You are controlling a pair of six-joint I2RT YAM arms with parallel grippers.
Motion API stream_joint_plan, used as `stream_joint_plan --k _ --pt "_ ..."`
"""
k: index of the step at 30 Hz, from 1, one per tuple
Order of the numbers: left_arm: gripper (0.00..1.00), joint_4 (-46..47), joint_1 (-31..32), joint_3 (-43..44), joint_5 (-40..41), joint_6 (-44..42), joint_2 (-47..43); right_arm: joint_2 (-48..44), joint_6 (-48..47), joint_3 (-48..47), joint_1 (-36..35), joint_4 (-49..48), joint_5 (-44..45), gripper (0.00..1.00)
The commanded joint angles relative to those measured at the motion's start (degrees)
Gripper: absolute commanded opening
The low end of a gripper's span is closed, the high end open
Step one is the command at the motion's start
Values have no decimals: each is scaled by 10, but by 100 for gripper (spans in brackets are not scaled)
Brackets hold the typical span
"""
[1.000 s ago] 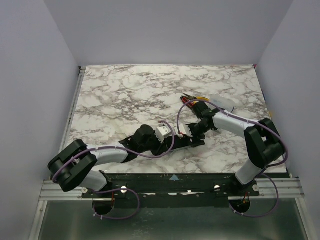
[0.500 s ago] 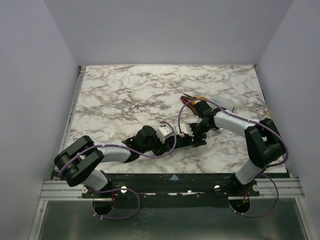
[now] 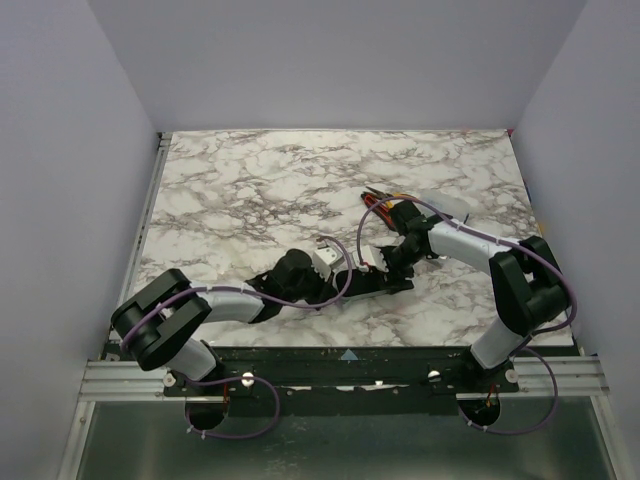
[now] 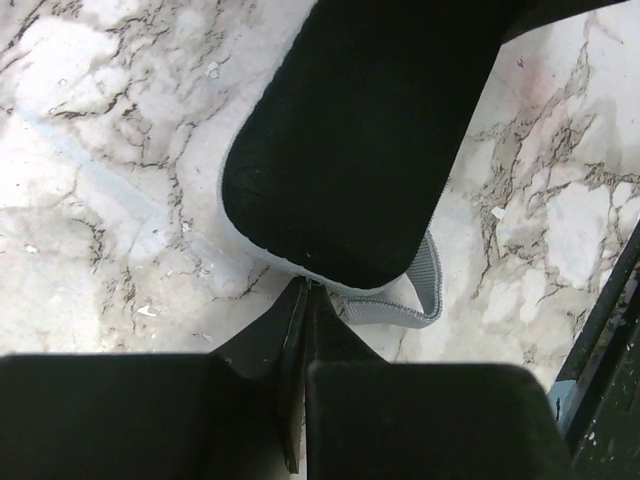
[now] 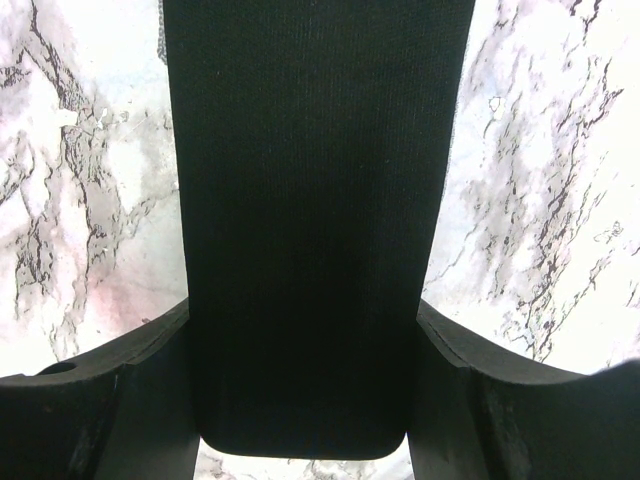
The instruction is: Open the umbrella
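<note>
Where the left arm lies low across the near part of the marble table [image 3: 230, 190], its left gripper [image 4: 303, 300] is seen with both jaws pressed together, only a thin seam between them. The tips sit right at the pale rim of the rounded end of the umbrella [image 4: 350, 150]; whether any fabric is caught in the seam cannot be told. A grey wrist loop [image 4: 428, 290] hangs from that same end and rests on the marble just right of the tips.

Item under task: the umbrella is folded, its visible surface black fabric, lying flat on the table near the front edge, between the two wrists in the overhead view [image 3: 380, 288].

Further right, the right gripper [image 5: 303, 310] straddles the umbrella body. One finger [image 5: 150, 400] bears on each long side with no gap visible, so the jaws are clamped on it across its width. The round-cornered end of the black body shows between the fingers, marble on both sides.

Beyond the right wrist, toward the far right of the table, lie hand tools with red and yellow handles [image 3: 385, 200], and just beside them a clear plastic case [image 3: 447, 205]; both are apart from the umbrella
</note>
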State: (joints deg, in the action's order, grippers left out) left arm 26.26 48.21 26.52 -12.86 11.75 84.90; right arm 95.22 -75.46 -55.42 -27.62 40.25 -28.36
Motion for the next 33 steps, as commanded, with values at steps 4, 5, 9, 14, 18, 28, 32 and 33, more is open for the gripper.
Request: stream_joint_plan --k 4,5,9,14,18,28,32,33 --pt "0 27 -39 48 19 3 0 17 -24 24 -7 43 -15 0" --pt "0 27 -43 51 19 2 4 19 -25 22 -7 44 -15 0" --pt "0 33 -56 48 20 -9 8 18 -35 18 -8 48 -16 0" --pt "0 44 -58 44 -5 -24 8 9 -67 25 -8 38 -11 0" --pt "0 51 -57 40 -42 -31 5 19 -102 5 -8 33 -4 2" --pt "0 38 -56 -1 -19 -39 -20 26 -371 -10 -8 69 -4 3" --pt "0 37 -56 -8 -36 -36 -32 40 -420 -30 -8 83 -18 16" --pt "0 37 -54 -12 -36 -37 -35 41 -421 -34 -8 77 -20 21"
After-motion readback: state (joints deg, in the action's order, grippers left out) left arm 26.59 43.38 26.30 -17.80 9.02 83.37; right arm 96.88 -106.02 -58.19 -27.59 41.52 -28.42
